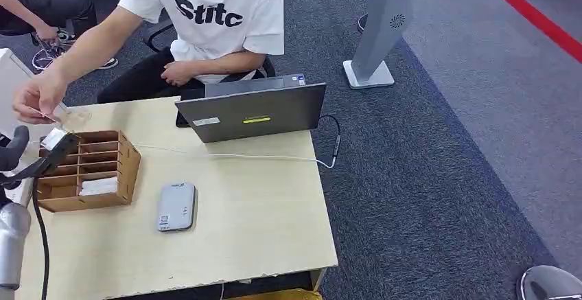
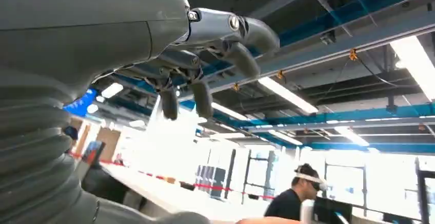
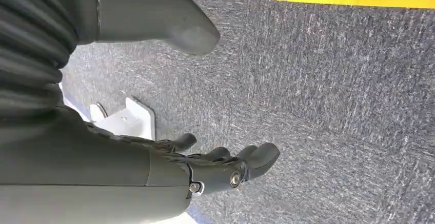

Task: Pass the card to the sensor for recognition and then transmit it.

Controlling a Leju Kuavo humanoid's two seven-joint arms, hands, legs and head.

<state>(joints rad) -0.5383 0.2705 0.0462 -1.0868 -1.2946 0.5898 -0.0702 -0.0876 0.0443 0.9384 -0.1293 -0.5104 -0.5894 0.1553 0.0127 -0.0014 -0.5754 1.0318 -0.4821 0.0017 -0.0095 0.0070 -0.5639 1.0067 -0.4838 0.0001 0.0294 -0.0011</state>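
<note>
The left hand [image 1: 42, 150] is raised at the table's far-left corner, holding nothing. A person's hand [image 1: 40, 99] reaches just above it. The handover should be steady, the person releasing only once the card is gripped. The right hand [image 3: 225, 165] hangs empty, fingers loosely apart. The sensor [image 1: 176, 206] lies mid-table.

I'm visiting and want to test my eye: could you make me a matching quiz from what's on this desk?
Things:
1. laptop
2. sensor
3. box
4. cable

Descriptions:
A. brown wood with slots, by the table's left edge
B. white, running across the table
C. small grey slab lying flat near the middle
D. open, lid's back facing the camera

Pairs: 1-D, 2-C, 3-A, 4-B
</note>
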